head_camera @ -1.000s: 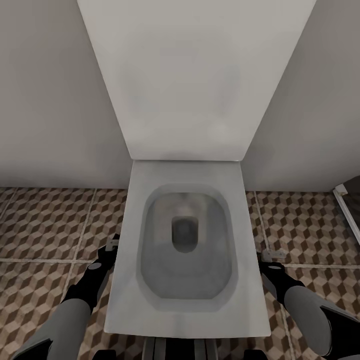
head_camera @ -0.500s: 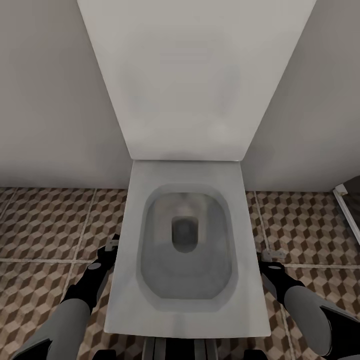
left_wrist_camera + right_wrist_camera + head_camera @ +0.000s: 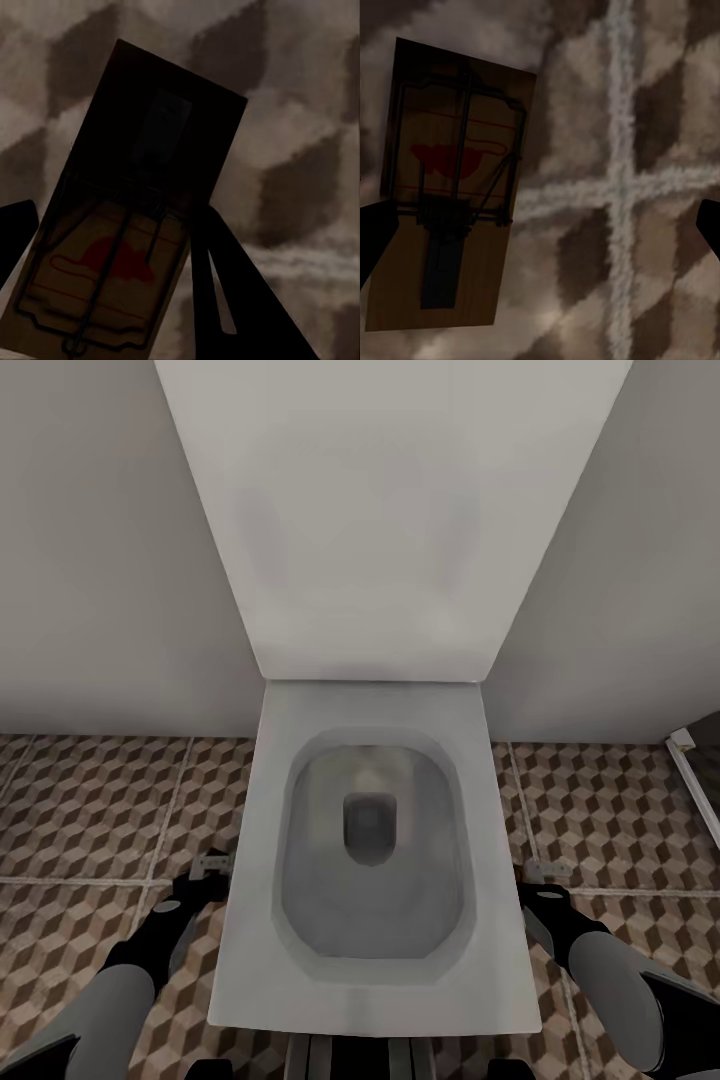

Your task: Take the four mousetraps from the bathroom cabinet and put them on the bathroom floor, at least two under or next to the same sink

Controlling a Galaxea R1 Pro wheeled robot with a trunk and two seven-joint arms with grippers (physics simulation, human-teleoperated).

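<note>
The robot faces a white toilet [image 3: 250, 960] with its lid [image 3: 370, 510] raised against the wall, and both arms hang low on either side of the bowl so that the grippers reach down to the bathroom floor [image 3: 90, 800], which is where the task wants the traps. The left gripper [image 3: 212, 863] sits at about 8 o'clock from the bowl, the right gripper [image 3: 545, 872] at about 4 o'clock, each just beside the toilet's edge. In the left wrist view the left mousetrap [image 3: 127, 225] lies lengthwise between the two dark fingers [image 3: 217, 285], which stand narrow and close against its long edges; whether they pinch it or merely flank it cannot be told, nor whether the board rests on the tile. In the right wrist view the fingers are spread wide and touch nothing, and the right mousetrap [image 3: 450, 187] lies flat on the cube-patterned tile near one finger, at 9 o'clock from a grout crossing [image 3: 619, 184]; it looks set down and let go. Counted: two mousetraps, one under each gripper, two grippers, one toilet. Judging by the task, half of the four are at floor level, and how this spot stands to the sink cannot be told.
</note>
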